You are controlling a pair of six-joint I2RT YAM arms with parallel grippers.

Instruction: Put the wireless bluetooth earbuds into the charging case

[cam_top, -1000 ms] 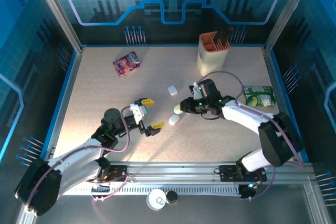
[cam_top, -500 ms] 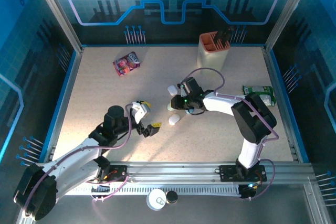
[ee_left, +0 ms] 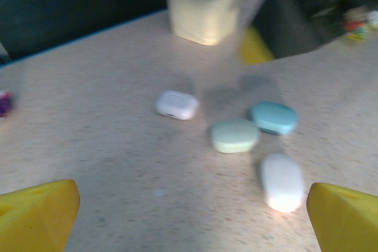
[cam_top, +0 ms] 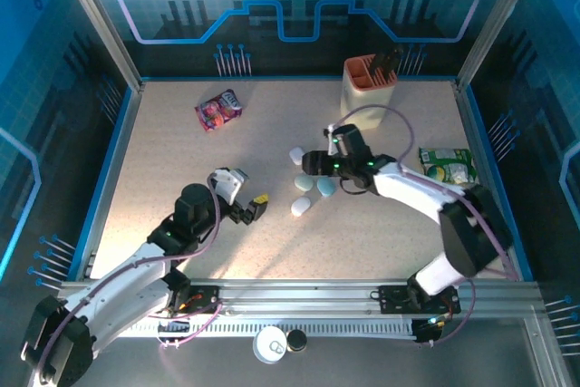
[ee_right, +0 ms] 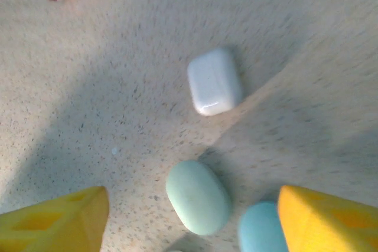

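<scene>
On the speckled table [cam_top: 181,160] lay a boxy white case [cam_top: 296,156], green case [cam_top: 303,185], blue case [cam_top: 324,187] and oval white case [cam_top: 300,208], clustered; a pink packet [cam_top: 218,110], cream holder [cam_top: 368,92] and green packet [cam_top: 448,166] sat apart.

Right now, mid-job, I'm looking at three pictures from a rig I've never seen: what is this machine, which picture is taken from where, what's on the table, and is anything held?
It is two robot arms, the left arm and right arm, bolted at the near edge of a table. The wide picture looks down from above and behind them. The other two come from a camera on each wrist; the yellow shapes in their lower corners are that arm's fingers. Mid-table lie four small cases, all seemingly shut: a white squarish case, a mint case, a pale blue case and a white oval case. Farther off are a pink snack packet, a cream holder and a green packet. The left fingers and right fingers stand open, holding nothing.
</scene>
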